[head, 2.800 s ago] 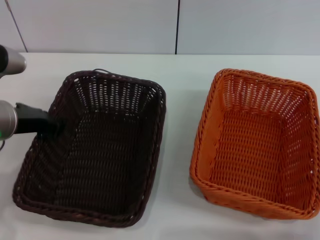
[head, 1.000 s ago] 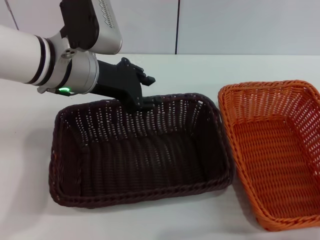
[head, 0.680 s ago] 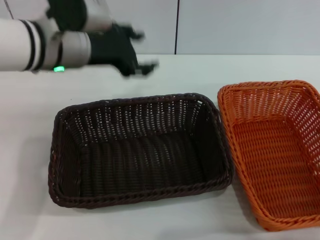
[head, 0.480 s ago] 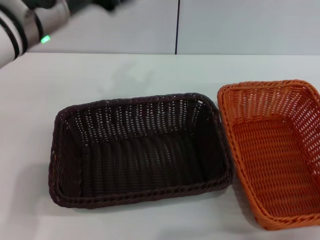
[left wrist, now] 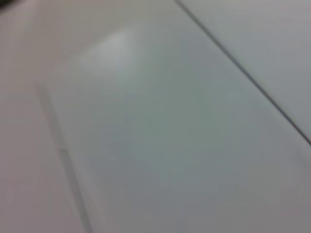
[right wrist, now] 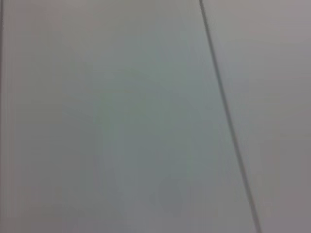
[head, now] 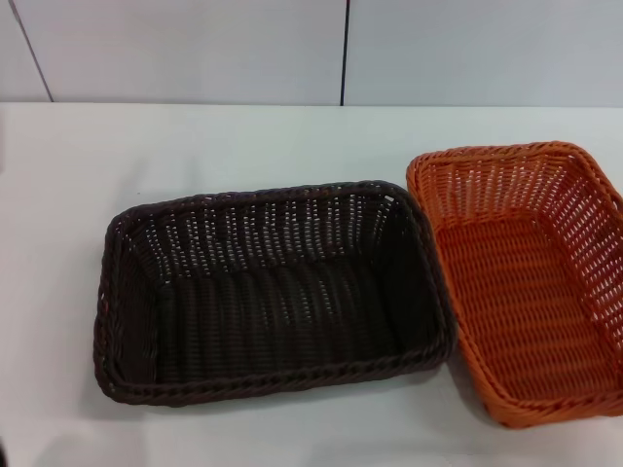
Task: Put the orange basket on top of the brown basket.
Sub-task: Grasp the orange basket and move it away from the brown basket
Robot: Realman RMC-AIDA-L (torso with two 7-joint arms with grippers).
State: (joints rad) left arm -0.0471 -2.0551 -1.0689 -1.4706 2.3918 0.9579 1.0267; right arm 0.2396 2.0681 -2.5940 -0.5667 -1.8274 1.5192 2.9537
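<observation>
Two baskets side by side, neither of my end effectors anywhere I can see.

The orange basket [head: 521, 282] sits on the white surface [head: 243, 146] at my right, its rim touching or all but touching the brown basket [head: 268, 287] at centre-left; both are upright and empty. Neither the left nor the right end effector shows in the head view, and both wrist cameras see only a pale panelled wall [right wrist: 121, 121], so I cannot say whether either is open or closed. To do this well I'd take the orange basket by its far braided rim with the right arm, lift it clear of the brown rim (the weave could snag), line up the long sides, then lower it level. I see no labels, brands or writing.
</observation>
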